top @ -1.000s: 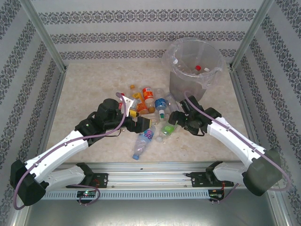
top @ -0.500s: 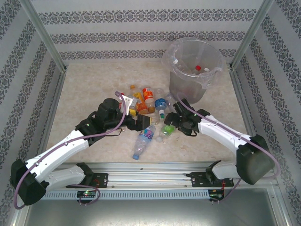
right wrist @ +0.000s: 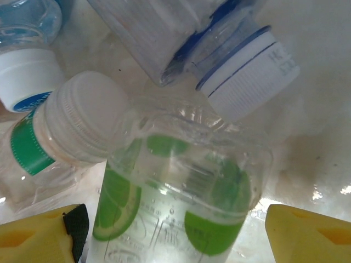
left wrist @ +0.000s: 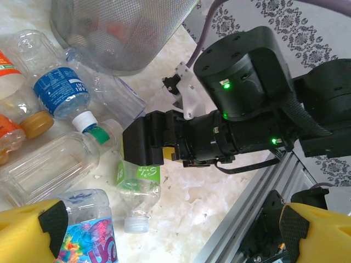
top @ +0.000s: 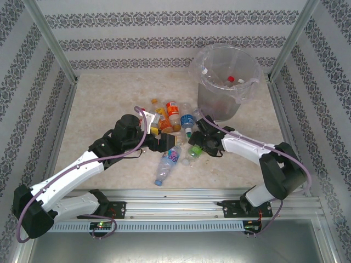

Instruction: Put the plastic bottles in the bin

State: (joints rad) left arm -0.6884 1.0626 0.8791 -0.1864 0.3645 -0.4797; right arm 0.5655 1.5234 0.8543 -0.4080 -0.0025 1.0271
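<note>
Inside the open right claw lay the green-labelled bottle, not yet gripped; the left claw hung wide open nearby.

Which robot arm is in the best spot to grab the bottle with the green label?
The right one. The right gripper is open with the clear plastic bottle with the green label between its jaws, and the tall grey bin stands nearer it. The left gripper is open over a colourful-labelled bottle.

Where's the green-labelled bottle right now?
The green-labelled bottle lies at the right edge of the pile in the top view, in front of the bin, under the right gripper, whose open jaws straddle it.
</note>
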